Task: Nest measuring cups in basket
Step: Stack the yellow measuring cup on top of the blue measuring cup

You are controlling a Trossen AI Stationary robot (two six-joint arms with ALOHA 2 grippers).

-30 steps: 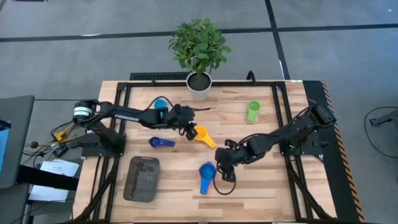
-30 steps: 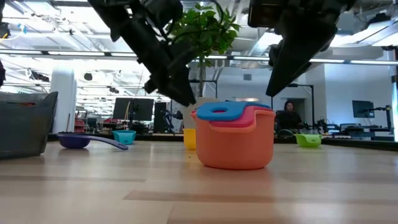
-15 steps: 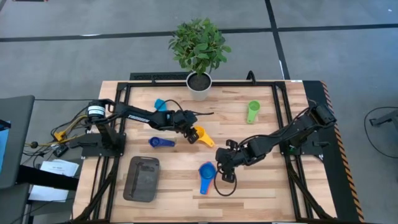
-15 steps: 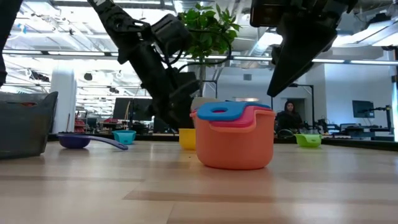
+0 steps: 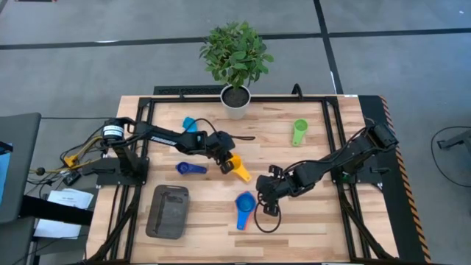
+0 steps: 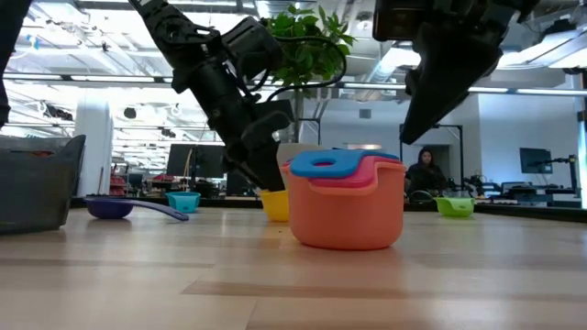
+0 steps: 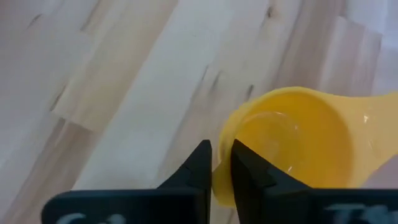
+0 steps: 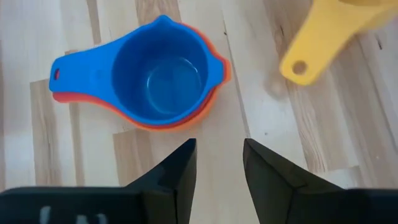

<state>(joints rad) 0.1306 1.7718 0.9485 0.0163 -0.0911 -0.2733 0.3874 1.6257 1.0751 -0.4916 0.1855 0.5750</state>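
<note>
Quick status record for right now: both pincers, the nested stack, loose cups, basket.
left pincer: shut on the yellow cup rim, mid-table
right pincer: open, holding nothing, over bare table beside the stack
nested stack: blue cup in red in orange, on table, outside basket
loose cups: green cup, light blue cup, dark blue cup
basket: no cups inside

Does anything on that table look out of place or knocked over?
Nothing is spilled or broken. The odd part: the grey basket holds no cups, while the cups lie scattered around the table. One stack is nested on bare wood, outside the basket. The left gripper pinches the yellow cup's rim.
</note>
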